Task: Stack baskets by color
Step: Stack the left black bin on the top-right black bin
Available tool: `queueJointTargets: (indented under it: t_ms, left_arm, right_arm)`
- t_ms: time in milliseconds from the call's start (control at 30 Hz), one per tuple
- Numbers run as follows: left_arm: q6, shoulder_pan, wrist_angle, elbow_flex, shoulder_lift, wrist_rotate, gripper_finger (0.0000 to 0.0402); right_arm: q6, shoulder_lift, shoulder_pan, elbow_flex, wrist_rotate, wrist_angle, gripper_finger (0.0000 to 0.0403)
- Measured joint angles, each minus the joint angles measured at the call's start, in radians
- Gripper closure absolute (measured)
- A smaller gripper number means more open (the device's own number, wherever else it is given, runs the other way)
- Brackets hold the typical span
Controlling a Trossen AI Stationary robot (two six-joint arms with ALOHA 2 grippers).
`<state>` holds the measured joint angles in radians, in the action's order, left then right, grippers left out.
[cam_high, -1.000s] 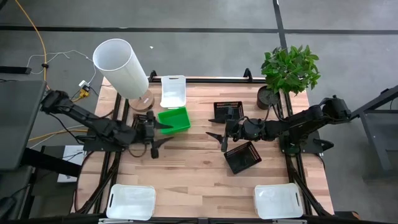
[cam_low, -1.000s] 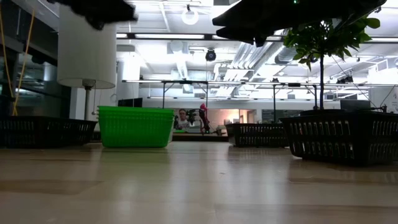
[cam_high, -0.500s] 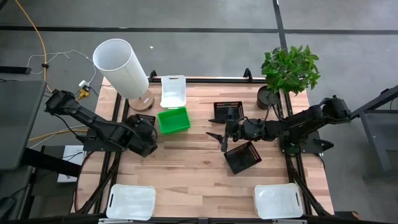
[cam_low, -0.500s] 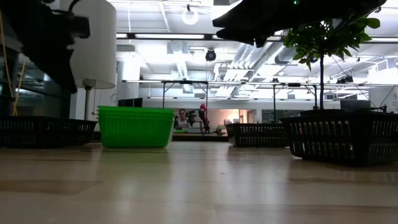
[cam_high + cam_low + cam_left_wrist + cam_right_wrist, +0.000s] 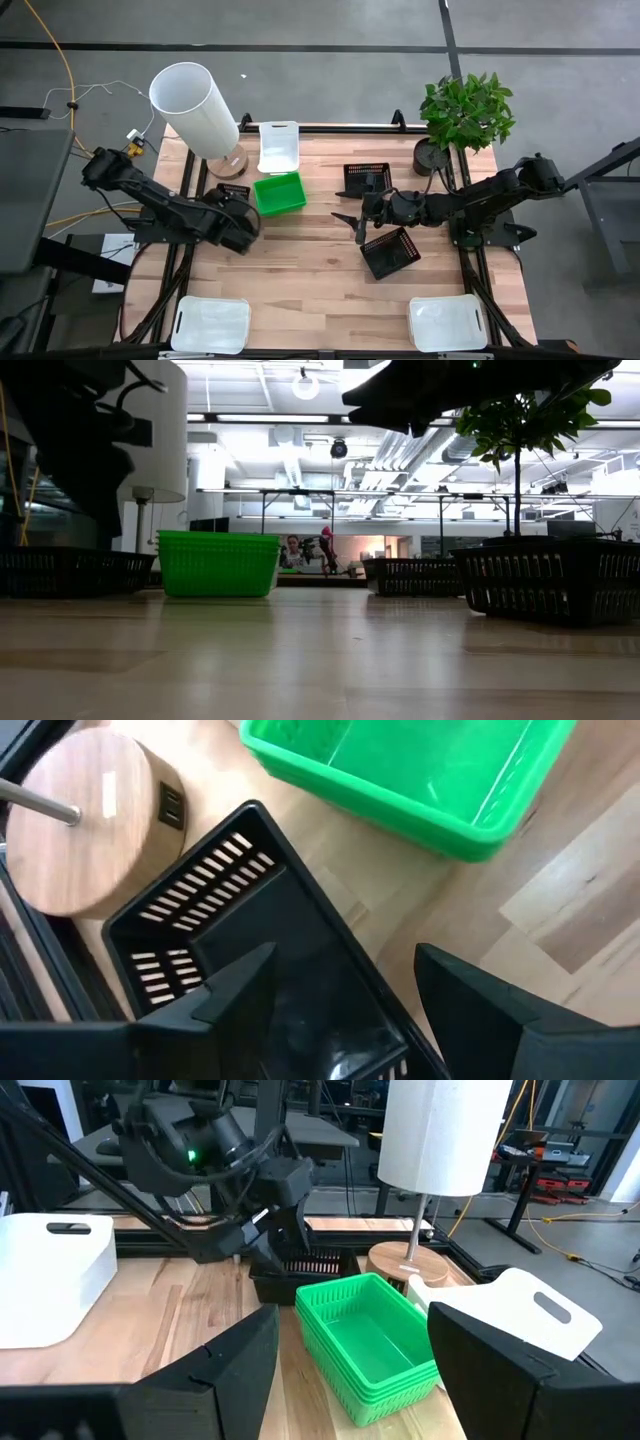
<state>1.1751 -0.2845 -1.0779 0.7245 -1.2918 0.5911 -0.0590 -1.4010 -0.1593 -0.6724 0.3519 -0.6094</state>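
Counts from overhead: three white baskets, three black mesh baskets, one green stack.

White: one (image 5: 279,146) at the far edge of the table (image 5: 310,290) beside the lamp base, one (image 5: 211,324) at the near left corner, one (image 5: 448,322) at the near right corner. All sat apart from one another, each empty as far as could be seen.

Black: one (image 5: 233,192) near the left edge, just left of the green stack, with the lamp's round wooden base (image 5: 228,162) just beyond it; one (image 5: 367,179) right of centre toward the far side; one (image 5: 390,251) nearer the front, turned at an angle. The two right-hand ones lay close together but not nested. Insides of the left one appeared bare in the wrist camera.

Green: the stack (image 5: 279,193) stood near the middle, just in front of the far white basket; the right wrist view showed layered rims, so several were nested. Exact number could not be told. Top one empty.

Left gripper (image 5: 345,985) hung over the left black basket, fingers spread wide, one either side of a basket wall, nothing gripped.

Right gripper (image 5: 349,220) hovered between the two right-hand black baskets, fingers wide apart, holding nothing.

Also present: one tall white cylinder (image 5: 194,108) on its stand, one potted plant (image 5: 462,117) at the far right corner
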Motion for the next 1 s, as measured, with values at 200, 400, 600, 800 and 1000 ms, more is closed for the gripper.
queueJointTargets:
  t_ms: [200, 400, 600, 800, 1000]
  left_arm:
    - [0.0, 0.018, 0.091, -0.04, -0.039, -0.023, 0.0177]
    - [0.032, 0.019, 0.111, -0.043, -0.072, -0.015, 0.0177]
    - [0.064, 0.019, 0.111, -0.043, -0.11, -0.003, 0.0177]
    - [0.089, 0.019, 0.111, -0.043, -0.146, -0.004, 0.0177]
    - [0.105, 0.019, 0.111, -0.043, -0.17, -0.023, 0.0177]
  right_arm:
    - [0.0, 0.0, 0.0, 0.0, 0.0, 0.003, 0.0158]
    - [0.0, 0.0, 0.0, 0.0, 0.0, 0.008, 0.0158]
    - [0.016, 0.0, 0.0, -0.001, 0.0, 0.011, 0.0158]
    - [0.018, 0.0, 0.0, 0.0, 0.0, 0.023, 0.0158]
    - [0.018, 0.0, 0.0, -0.001, 0.0, 0.022, 0.0158]
